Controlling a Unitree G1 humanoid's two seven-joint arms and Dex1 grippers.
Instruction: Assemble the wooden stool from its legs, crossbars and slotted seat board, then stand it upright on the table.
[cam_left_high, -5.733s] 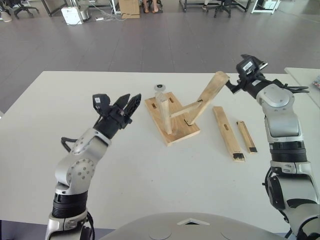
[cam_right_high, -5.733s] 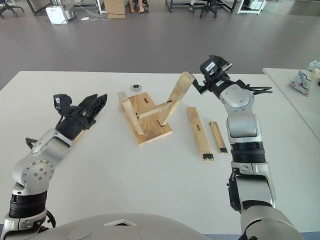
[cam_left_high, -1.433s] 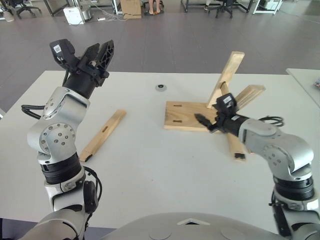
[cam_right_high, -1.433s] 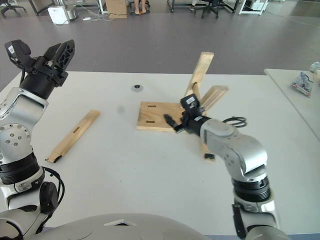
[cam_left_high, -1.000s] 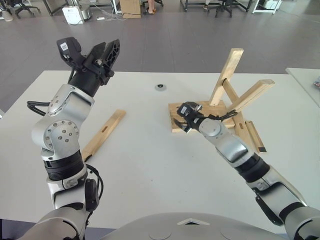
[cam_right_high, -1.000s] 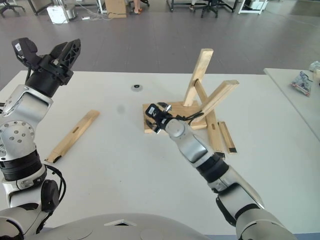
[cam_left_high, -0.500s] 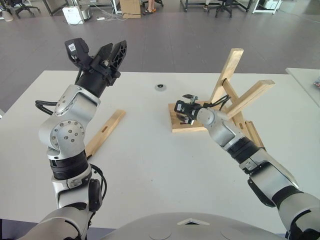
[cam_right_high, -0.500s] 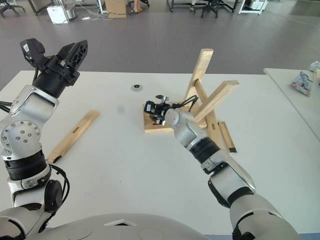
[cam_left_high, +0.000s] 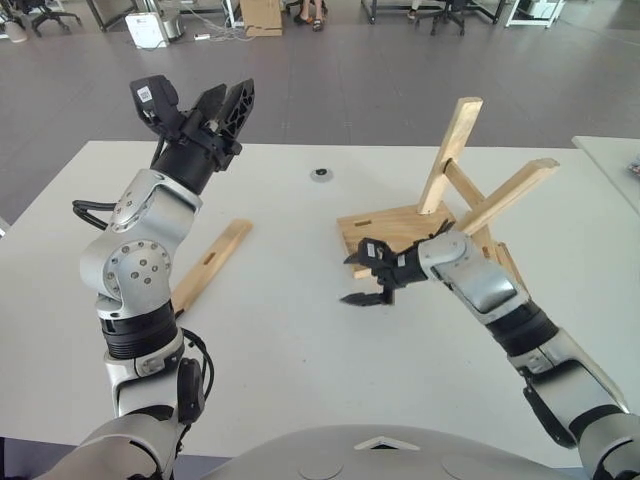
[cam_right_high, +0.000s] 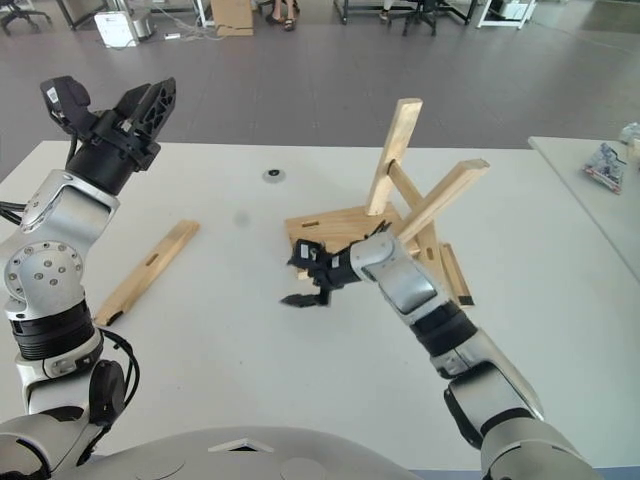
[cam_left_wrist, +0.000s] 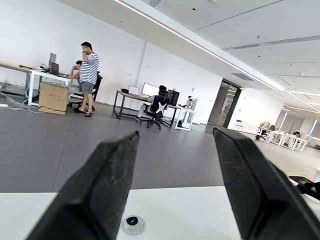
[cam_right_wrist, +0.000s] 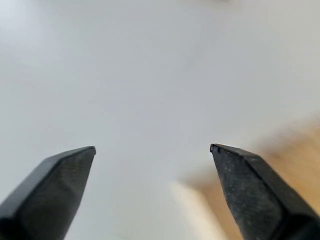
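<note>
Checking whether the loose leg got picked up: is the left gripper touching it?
Apart. Left eye view: the left gripper is raised with open fingers, the loose leg flat on the table below.

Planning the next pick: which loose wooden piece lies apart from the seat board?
The slotted leg lying alone on the table's left side; the other loose pieces lie beside the seat board.
</note>
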